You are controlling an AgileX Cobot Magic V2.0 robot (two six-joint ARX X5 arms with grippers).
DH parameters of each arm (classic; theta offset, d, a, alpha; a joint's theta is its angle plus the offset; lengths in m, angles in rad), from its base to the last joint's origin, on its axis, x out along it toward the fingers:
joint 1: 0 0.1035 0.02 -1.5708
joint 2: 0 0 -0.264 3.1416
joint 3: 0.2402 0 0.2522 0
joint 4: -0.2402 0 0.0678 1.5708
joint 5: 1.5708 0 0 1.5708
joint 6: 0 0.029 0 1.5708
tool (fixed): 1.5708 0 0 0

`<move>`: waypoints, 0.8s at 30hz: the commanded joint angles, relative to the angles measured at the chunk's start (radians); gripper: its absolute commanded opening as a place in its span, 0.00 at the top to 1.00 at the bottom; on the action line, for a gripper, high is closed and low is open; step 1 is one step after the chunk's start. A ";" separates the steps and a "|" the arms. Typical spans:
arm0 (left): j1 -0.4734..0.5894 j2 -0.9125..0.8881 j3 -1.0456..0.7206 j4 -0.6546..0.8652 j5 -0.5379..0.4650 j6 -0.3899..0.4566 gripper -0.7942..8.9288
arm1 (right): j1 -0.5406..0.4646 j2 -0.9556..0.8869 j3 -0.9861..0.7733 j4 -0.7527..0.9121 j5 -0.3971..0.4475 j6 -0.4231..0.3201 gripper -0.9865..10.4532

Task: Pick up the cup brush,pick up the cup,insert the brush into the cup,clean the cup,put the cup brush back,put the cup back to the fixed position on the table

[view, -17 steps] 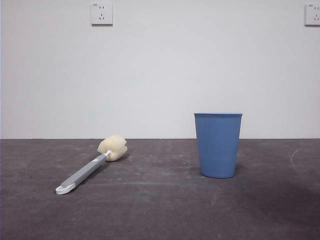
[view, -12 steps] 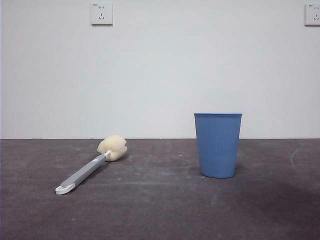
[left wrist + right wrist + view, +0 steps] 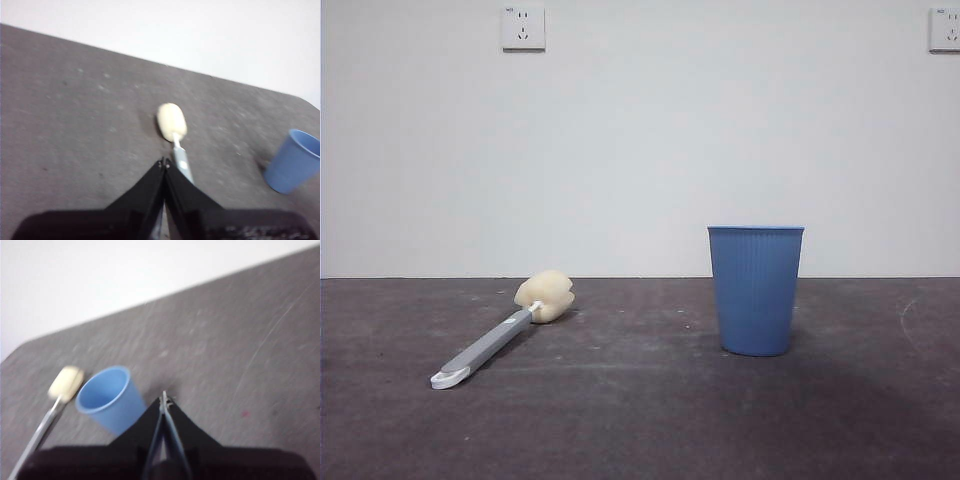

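The cup brush [image 3: 500, 335] lies flat on the table [image 3: 640, 420] at the left, its cream sponge head [image 3: 546, 295] toward the wall and its white looped end nearest me. Upright to the right of centre stands the blue ribbed cup [image 3: 756, 289]. No arm shows in the front view. In the left wrist view my left gripper [image 3: 164, 163] hovers shut above the table, over the brush handle [image 3: 182, 162], with the sponge [image 3: 171, 121] beyond it. My right gripper [image 3: 163, 399] is shut too, hanging above the table beside the cup [image 3: 110, 398].
A white wall rises behind the table's far edge, with one socket [image 3: 523, 27] at upper left and another [image 3: 945, 29] at upper right. The brush [image 3: 50, 410] also shows past the cup in the right wrist view.
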 commanded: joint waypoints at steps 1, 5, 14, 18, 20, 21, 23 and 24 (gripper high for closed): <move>0.002 0.048 0.053 -0.031 0.049 0.002 0.92 | 0.005 0.088 0.086 -0.077 -0.058 -0.061 0.92; 0.002 0.152 0.149 -0.090 0.120 0.006 0.92 | 0.009 0.221 0.226 -0.239 -0.134 -0.144 0.92; 0.001 0.405 0.402 -0.324 0.203 0.172 0.92 | 0.022 0.397 0.490 -0.577 -0.183 -0.323 0.92; -0.011 0.491 0.504 -0.479 0.206 0.263 0.92 | 0.034 0.418 0.563 -0.680 -0.182 -0.338 0.92; -0.021 0.522 0.540 -0.546 0.208 0.299 0.92 | 0.041 0.420 0.588 -0.729 -0.183 -0.359 0.92; -0.026 0.534 0.555 -0.577 0.208 0.317 0.92 | 0.046 0.421 0.596 -0.753 -0.184 -0.373 0.92; -0.037 0.552 0.573 -0.624 0.206 0.346 0.92 | 0.055 0.421 0.600 -0.790 -0.182 -0.382 0.92; -0.044 0.557 0.575 -0.642 0.206 0.352 0.92 | 0.061 0.422 0.600 -0.816 -0.181 -0.390 0.92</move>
